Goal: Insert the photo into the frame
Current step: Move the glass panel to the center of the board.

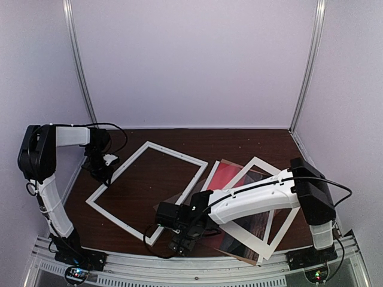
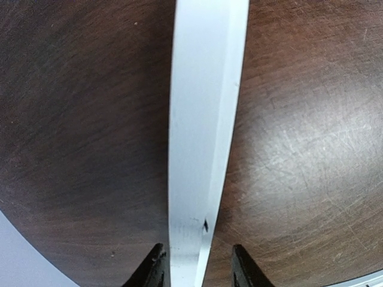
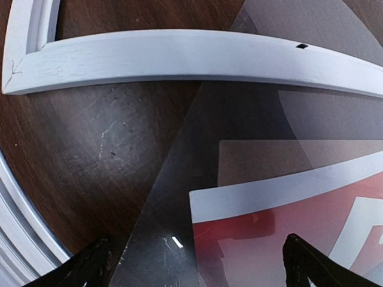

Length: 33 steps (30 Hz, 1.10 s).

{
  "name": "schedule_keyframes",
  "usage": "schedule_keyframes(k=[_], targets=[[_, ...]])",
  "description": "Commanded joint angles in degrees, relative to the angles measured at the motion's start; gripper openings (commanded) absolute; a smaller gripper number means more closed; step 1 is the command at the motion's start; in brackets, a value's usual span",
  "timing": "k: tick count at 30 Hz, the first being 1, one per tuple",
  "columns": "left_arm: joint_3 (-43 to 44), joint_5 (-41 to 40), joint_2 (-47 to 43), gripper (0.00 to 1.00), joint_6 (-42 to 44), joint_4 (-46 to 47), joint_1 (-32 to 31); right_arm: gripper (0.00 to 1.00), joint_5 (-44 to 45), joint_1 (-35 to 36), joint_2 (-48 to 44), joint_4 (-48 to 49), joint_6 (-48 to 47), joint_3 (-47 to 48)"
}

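Our left pincer [image 2: 196, 266] straddles the left rail of the thin white rectangular frame [image 1: 176, 152], jaws parted rather than clamped, likely to nudge it square on the dark wooden worktop [image 1: 251, 140]. The red sunset photo [image 3: 281, 230] lies right of the frame beneath a clear plastic sheet [image 3: 173, 197], so our right pincer [image 3: 203, 269] hovers wide open above it.

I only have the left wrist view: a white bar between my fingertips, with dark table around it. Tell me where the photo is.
Observer: The photo lies on the table to the right of the frame, outside it. A white mat overlaps it.
Operator: Report the other arm.
Observer: The right gripper hangs open above a corner of the photo, close to the frame's rail.
Operator: Say what covers that corner.
Observer: A clear sheet appears to lie over it.
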Motion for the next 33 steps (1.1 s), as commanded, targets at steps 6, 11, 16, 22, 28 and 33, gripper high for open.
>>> schedule_keyframes(k=[6,11,16,22,28,33], targets=[[2.1,0.7,-1.3,0.48,-1.9,-0.5,-0.1,0.96,10.1,-1.5,1.2,-8.9,3.7,0.1],[2.1,2.1,-1.3,0.53,-2.1,-0.2,-0.1,0.93,10.3,-4.2,-3.6,-8.4,4.6,-6.8],[2.3,2.6,-0.3,0.56,-2.4,0.0,-0.1,0.92,10.6,-7.0,-8.0,-8.6,4.8,-13.0],[2.4,3.9,0.3,0.58,-2.8,0.5,-0.1,0.9,10.8,-11.3,-12.3,-8.6,4.9,-19.6],[2.4,7.0,1.3,0.6,-3.8,0.6,-0.1,0.89,10.2,-16.8,-17.2,-8.5,5.3,-25.6],[2.2,10.2,1.4,0.62,-4.7,1.2,-0.8,0.89,8.1,-21.2,-22.3,-7.0,5.3,-29.5]])
